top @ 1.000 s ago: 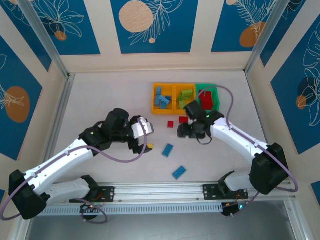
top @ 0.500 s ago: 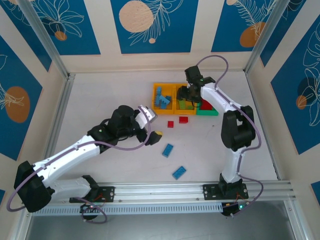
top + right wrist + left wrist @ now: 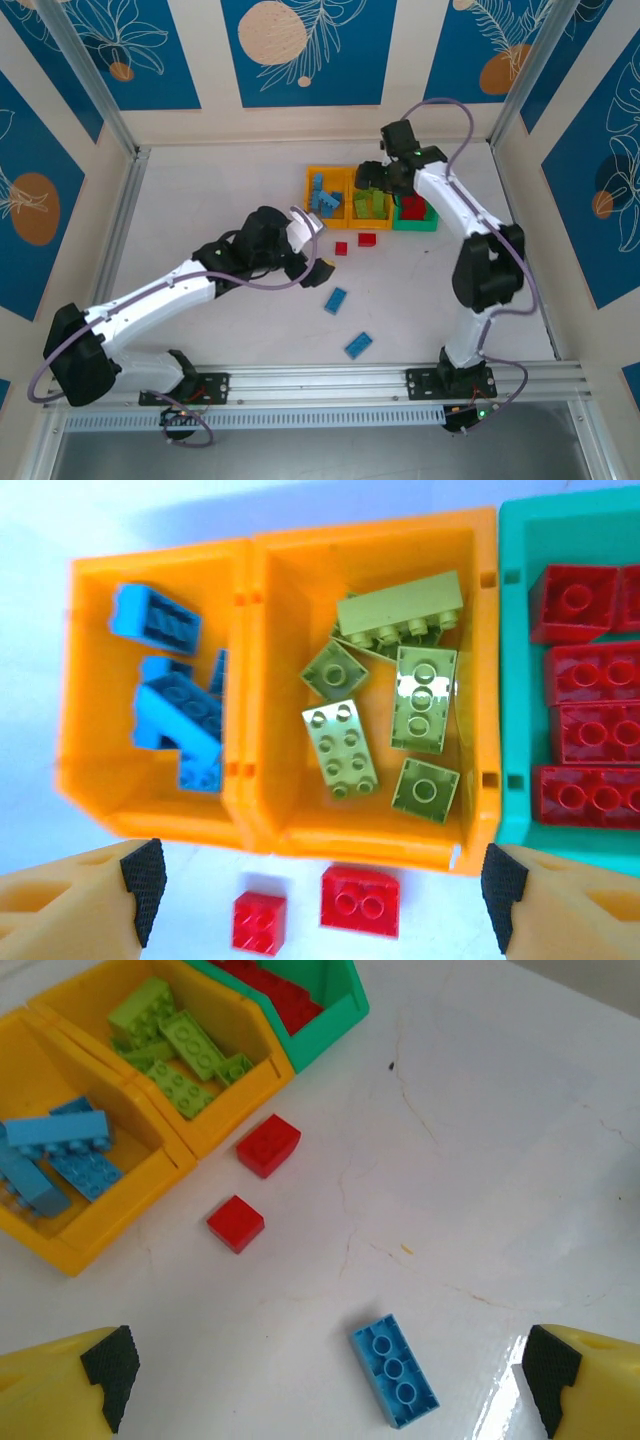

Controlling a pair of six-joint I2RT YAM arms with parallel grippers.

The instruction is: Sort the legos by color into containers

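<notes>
The left gripper (image 3: 330, 1378) hangs over the table (image 3: 480, 1140) with its jaws spread wide and nothing in them. Between its fingers (image 3: 108, 1372), closer to the right-hand one, a blue lego (image 3: 395, 1370) lies flat, studs down, touching neither pad. Further ahead and a little to the left lie two small red legos (image 3: 236, 1223) (image 3: 268, 1144), apart from each other, the farther one just beside the front wall of the containers. Behind this gripper, toward the arm bases, a second blue lego (image 3: 358, 345) lies alone.

The right gripper (image 3: 324, 888) hovers above the containers, jaws wide apart and empty. In its wrist view the same two red legos sit between its fingertips, outside the bins. Directly beyond them is the middle orange bin (image 3: 360, 535), holding six lime green legos (image 3: 340, 748). Joined to it on the left-hand finger's side is the left orange bin (image 3: 75, 730), with a heap of blue legos (image 3: 175, 705). On the right-hand finger's side is the green bin (image 3: 512, 680), with red legos (image 3: 590, 730) packed in a row.
</notes>
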